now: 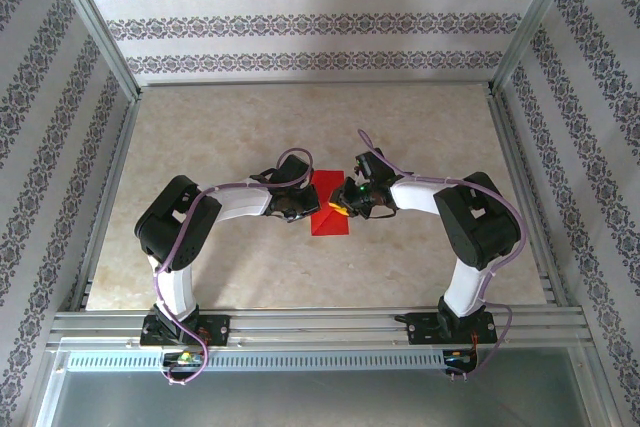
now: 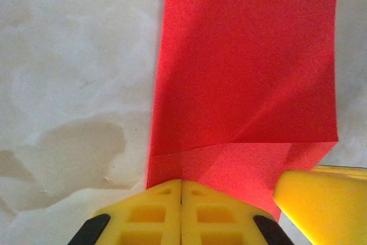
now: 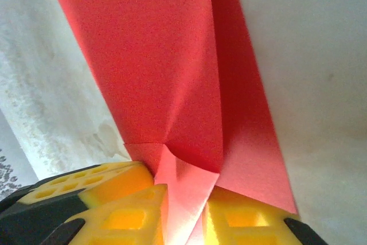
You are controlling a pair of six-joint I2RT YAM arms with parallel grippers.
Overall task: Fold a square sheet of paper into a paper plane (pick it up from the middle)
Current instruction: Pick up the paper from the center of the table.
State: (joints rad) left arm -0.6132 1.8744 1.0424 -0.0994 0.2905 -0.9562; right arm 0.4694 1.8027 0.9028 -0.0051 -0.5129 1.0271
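The square sheet of paper (image 1: 329, 212) is bright red and lies partly folded on the table's middle, between both grippers. My left gripper (image 2: 182, 182) is shut with its closed yellow tips resting on the near edge of the paper (image 2: 246, 73), just below a crease. My right gripper (image 3: 186, 194) stands over the opposite side with its jaws a little apart, and a raised pale-red flap of the paper (image 3: 155, 67) curls up into the gap between them. In the top view the left gripper (image 1: 304, 209) and right gripper (image 1: 344, 211) almost meet over the sheet.
The beige marbled table (image 1: 230, 137) is walled by patterned panels and metal frame posts. A yellow finger of the right gripper (image 2: 321, 205) sits close to my left fingers. The left gripper's fingers (image 3: 94, 185) lie beside the right jaws.
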